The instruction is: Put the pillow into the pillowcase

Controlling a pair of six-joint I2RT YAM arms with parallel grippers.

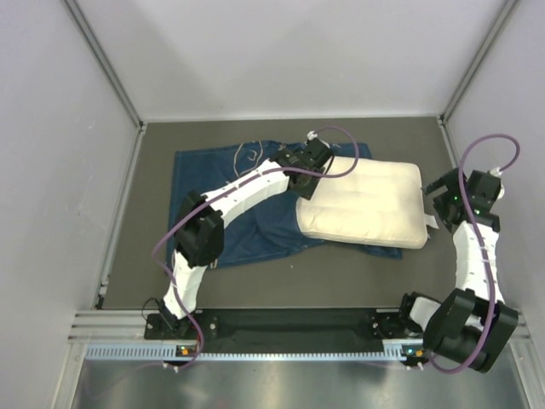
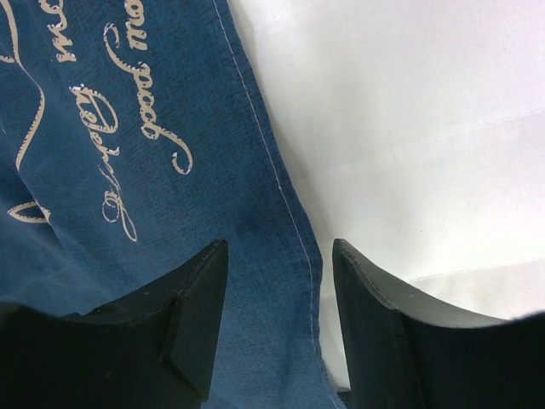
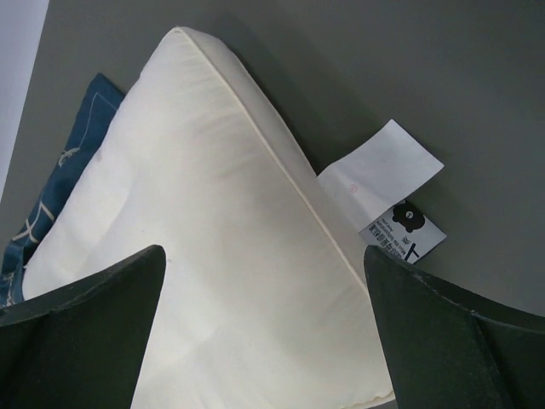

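The pillow [image 1: 366,204] lies on the right half of the surface [image 1: 281,285], its left end over the right part of the pillowcase [image 1: 230,204], which is spread flat to the left. Blue cloth shows past the pillow's far and near edges. I cannot tell whether that end is inside the opening yet.

The left fingers [image 2: 196,324] stand apart, straddling the stitched hem [image 2: 289,213] where blue meets white; nothing is clamped. The right fingers [image 3: 85,324] are spread wide over the pillow's right end, just beside its white tag [image 3: 383,183], also holding nothing.

The step in hand looks like catching the top layer of the opening. To do it well, the left fingers should pinch only the upper hem, not the pillow or both layers, then lift it enough to make a mouth. The right fingers should grip the plump end firmly and push left, low and straight, so the case does not bunch up.
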